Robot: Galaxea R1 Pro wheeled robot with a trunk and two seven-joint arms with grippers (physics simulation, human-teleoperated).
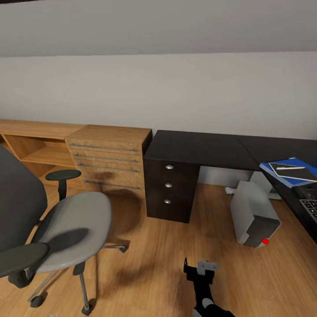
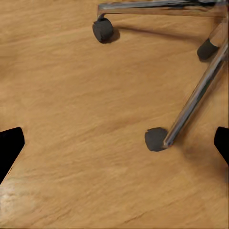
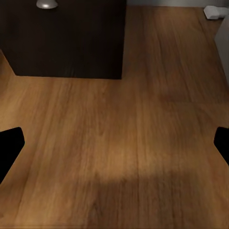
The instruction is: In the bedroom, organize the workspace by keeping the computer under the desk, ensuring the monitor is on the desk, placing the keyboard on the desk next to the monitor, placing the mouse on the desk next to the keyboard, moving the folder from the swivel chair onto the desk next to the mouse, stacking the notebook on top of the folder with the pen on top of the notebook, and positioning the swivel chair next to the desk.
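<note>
Bedroom workspace mostly sorted: blue folder w/ notebook & pen on black desk beside keyboard, computer under it; swivel chair well apart, left to move; both grippers wide open, empty

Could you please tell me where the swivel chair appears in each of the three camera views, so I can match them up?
Head view: the swivel chair fills the lower left, grey seat facing the desk.
Left wrist view: its chrome legs and castors cross the upper right.
Right wrist view: no chair; the desk's dark drawer unit is there.
Shared landmark: the wooden floor.
</note>
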